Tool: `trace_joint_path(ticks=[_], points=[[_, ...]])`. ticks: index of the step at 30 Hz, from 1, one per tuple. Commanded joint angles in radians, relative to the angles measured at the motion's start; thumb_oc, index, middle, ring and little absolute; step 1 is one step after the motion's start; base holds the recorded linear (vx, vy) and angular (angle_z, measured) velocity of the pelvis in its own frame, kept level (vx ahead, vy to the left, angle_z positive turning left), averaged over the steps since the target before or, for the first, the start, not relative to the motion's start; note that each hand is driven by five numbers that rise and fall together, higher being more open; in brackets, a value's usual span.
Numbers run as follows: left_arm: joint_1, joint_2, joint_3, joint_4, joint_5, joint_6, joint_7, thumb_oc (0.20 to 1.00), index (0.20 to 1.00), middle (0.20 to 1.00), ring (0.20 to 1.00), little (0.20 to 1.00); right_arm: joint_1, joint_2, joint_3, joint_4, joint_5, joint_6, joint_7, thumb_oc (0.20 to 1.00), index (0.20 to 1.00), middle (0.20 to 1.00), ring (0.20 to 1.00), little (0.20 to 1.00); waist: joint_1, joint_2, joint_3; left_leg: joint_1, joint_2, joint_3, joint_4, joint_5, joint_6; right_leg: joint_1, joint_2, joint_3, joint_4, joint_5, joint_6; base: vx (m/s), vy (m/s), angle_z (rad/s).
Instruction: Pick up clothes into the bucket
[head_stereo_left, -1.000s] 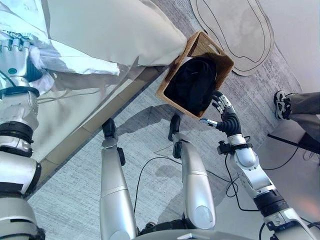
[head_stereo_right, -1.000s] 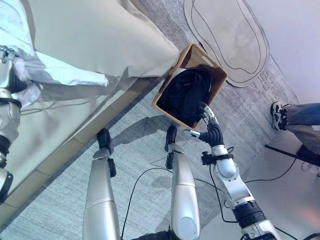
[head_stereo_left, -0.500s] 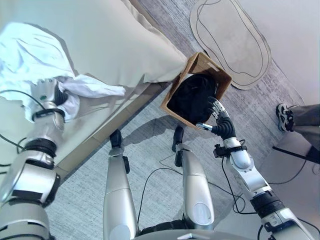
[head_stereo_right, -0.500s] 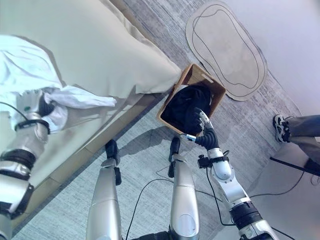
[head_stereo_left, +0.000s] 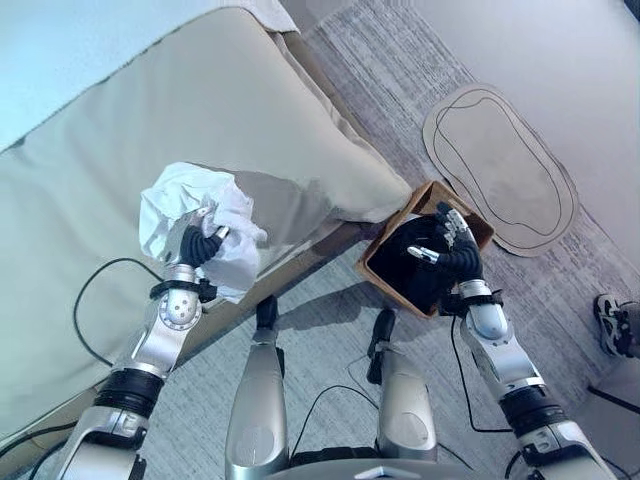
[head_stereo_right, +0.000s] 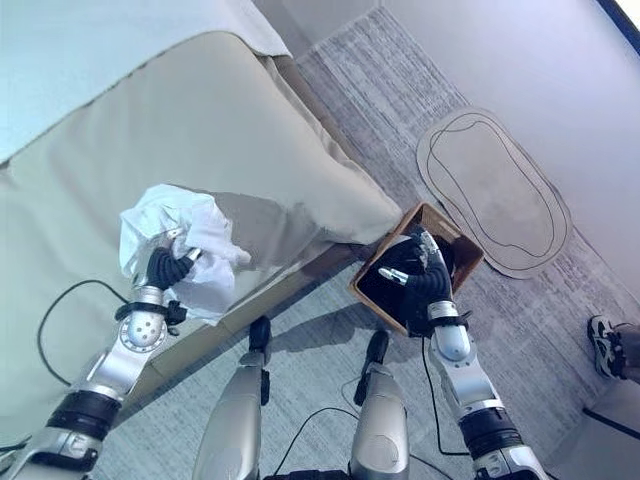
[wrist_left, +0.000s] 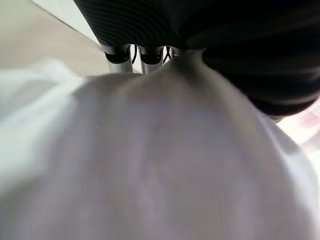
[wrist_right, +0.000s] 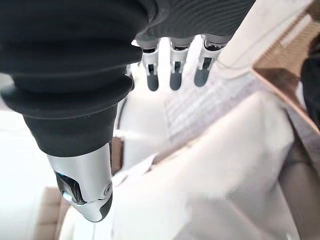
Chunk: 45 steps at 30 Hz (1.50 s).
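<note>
The left hand (head_stereo_left: 197, 243) is raised over the edge of the bed (head_stereo_left: 120, 150), its fingers curled into a bunched white garment (head_stereo_left: 195, 205). The cloth balloons above and around the hand and a fold of it hangs down past the wrist toward the bed's side. In the left wrist view the same white cloth (wrist_left: 150, 160) lies pressed right up against the fingers (wrist_left: 119, 52), gathered where they close on it.

To the right, the right hand (head_stereo_left: 452, 250) hovers over the near rim of a woven basket (head_stereo_left: 385, 285) that stands on the floor at the corner of the bed. Its fingers are straight and spread, holding nothing; in the right wrist view the fingers (wrist_right: 172, 75) hang loose in a row with the thumb apart. A dark garment (head_stereo_left: 410, 265) lies inside the basket, below that hand.

The bed carries a beige cover that drapes over its corner just beside the basket, and a paler sheet (head_stereo_left: 70, 50) lies across its far part. The floor is grey carpet (head_stereo_left: 320, 340). Beyond the basket lies a flat, rounded beige rug (head_stereo_left: 500, 165) with a dark outline. At the far right edge a person's shoe (head_stereo_left: 612, 322) rests on the carpet, well apart from the basket.
</note>
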Motion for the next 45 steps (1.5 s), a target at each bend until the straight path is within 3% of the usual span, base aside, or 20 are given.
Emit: trace_joint_path(ticks=[1, 7, 8, 13, 21, 30, 31, 32, 33, 39, 45], points=[[-0.026, -0.034, -0.047, -0.101, -0.165, -0.124, -0.078, 0.200, 0.200, 0.200, 0.200, 0.200, -0.012, -0.089, 0.040, 0.029, -0.241, 0.010, -0.015, 1.000, 1.000, 1.000, 1.000, 1.000, 0.005, 0.023, -0.145, 0.047, 0.020, 0.052, -0.080, 0.011, 0.029, 0.016, 0.020, -0.020, -0.092, 0.114, 0.011, 0.08, -0.040, -0.03], [-0.061, -0.031, -0.109, -0.238, -0.280, -0.141, -0.185, 0.200, 0.200, 0.200, 0.200, 0.200, -0.077, -0.151, 0.139, 0.030, -0.373, 0.021, 0.025, 1.000, 1.000, 1.000, 1.000, 1.000, 0.012, 0.038, -0.213, 0.128, 0.017, 0.051, -0.179, 0.058, 0.016, 0.081, 0.025, -0.045, -0.114, 0.111, 0.015, 0.08, -0.027, -0.01], [-0.081, -0.030, -0.133, -0.273, -0.313, -0.144, -0.222, 0.200, 0.200, 0.200, 0.200, 0.200, -0.111, -0.171, 0.189, 0.045, -0.450, 0.023, 0.039, 1.000, 1.000, 1.000, 1.000, 1.000, 0.013, 0.044, -0.233, 0.155, 0.014, 0.050, -0.196, 0.060, 0.016, 0.100, 0.023, -0.050, -0.108, 0.102, 0.016, 0.08, -0.008, 0.04], [-0.126, -0.049, -0.176, -0.367, -0.399, -0.133, -0.290, 0.200, 0.200, 0.200, 0.200, 0.200, -0.196, -0.172, 0.317, 0.062, -0.553, 0.019, 0.089, 1.000, 1.000, 1.000, 1.000, 1.000, 0.015, 0.052, -0.277, 0.214, 0.011, 0.053, -0.200, 0.041, 0.023, 0.153, 0.025, -0.053, -0.116, 0.093, 0.018, 0.08, -0.020, 0.04], [-0.163, -0.091, -0.222, -0.422, -0.512, -0.111, -0.345, 0.200, 0.200, 0.200, 0.200, 0.200, -0.236, -0.118, 0.405, 0.020, -0.565, 0.006, 0.139, 1.000, 1.000, 1.000, 1.000, 1.000, 0.019, 0.054, -0.339, 0.273, 0.020, 0.069, -0.214, 0.025, 0.021, 0.216, 0.038, -0.049, -0.152, 0.088, 0.014, 0.07, -0.028, -0.02], [-0.216, -0.142, -0.277, -0.450, -0.578, -0.089, -0.368, 0.200, 0.200, 0.200, 0.200, 0.200, -0.229, -0.041, 0.461, 0.002, -0.456, 0.013, 0.212, 1.000, 1.000, 1.000, 1.000, 1.000, 0.014, 0.055, -0.374, 0.311, 0.029, 0.077, -0.232, 0.023, 0.019, 0.250, 0.050, -0.046, -0.168, 0.081, 0.010, 0.03, -0.011, -0.02], [-0.234, -0.147, -0.281, -0.462, -0.581, -0.084, -0.368, 0.200, 0.200, 0.200, 0.200, 0.200, -0.227, -0.030, 0.474, 0.002, -0.431, 0.017, 0.236, 0.536, 0.536, 0.536, 0.536, 0.536, 0.015, 0.055, -0.380, 0.315, 0.028, 0.076, -0.233, 0.022, 0.018, 0.255, 0.052, -0.047, -0.169, 0.080, 0.010, 0.00, 0.000, 0.00], [-0.234, -0.147, -0.281, -0.463, -0.581, -0.084, -0.368, 0.200, 0.200, 0.200, 0.200, 0.200, -0.227, -0.030, 0.473, 0.002, -0.430, 0.017, 0.237, 0.429, 0.429, 0.429, 0.429, 0.429, 0.015, 0.054, -0.380, 0.315, 0.028, 0.075, -0.234, 0.022, 0.018, 0.256, 0.052, -0.048, -0.170, 0.080, 0.010, 0.00, 0.000, 0.00], [-0.240, -0.150, -0.284, -0.470, -0.586, -0.084, -0.368, 0.200, 0.200, 0.200, 0.200, 0.200, -0.219, -0.025, 0.471, 0.003, -0.398, 0.018, 0.243, 0.200, 0.200, 0.200, 0.200, 0.200, 0.015, 0.054, -0.382, 0.318, 0.030, 0.076, -0.234, 0.022, 0.018, 0.259, 0.052, -0.050, -0.171, 0.079, 0.010, 0.00, 0.000, 0.00], [-0.266, -0.164, -0.285, -0.455, -0.606, -0.064, -0.370, 0.200, 0.200, 0.200, 0.200, 0.200, -0.167, 0.008, 0.385, -0.068, -0.244, 0.059, 0.231, 0.200, 0.200, 0.200, 0.200, 0.200, 0.005, 0.055, -0.397, 0.331, 0.032, 0.081, -0.233, 0.017, 0.020, 0.270, 0.054, -0.047, -0.174, 0.079, 0.009, 0.00, 0.000, 0.00], [-0.214, -0.140, -0.244, -0.484, -0.606, -0.064, -0.374, 0.200, 0.200, 0.200, 0.200, 0.200, -0.109, -0.002, 0.323, -0.050, -0.195, 0.069, 0.217, 0.200, 0.200, 0.200, 0.200, 0.200, 0.004, 0.051, -0.403, 0.338, 0.033, 0.085, -0.229, 0.014, 0.019, 0.277, 0.056, -0.044, -0.174, 0.076, 0.009, 0.00, -0.001, -0.01]])
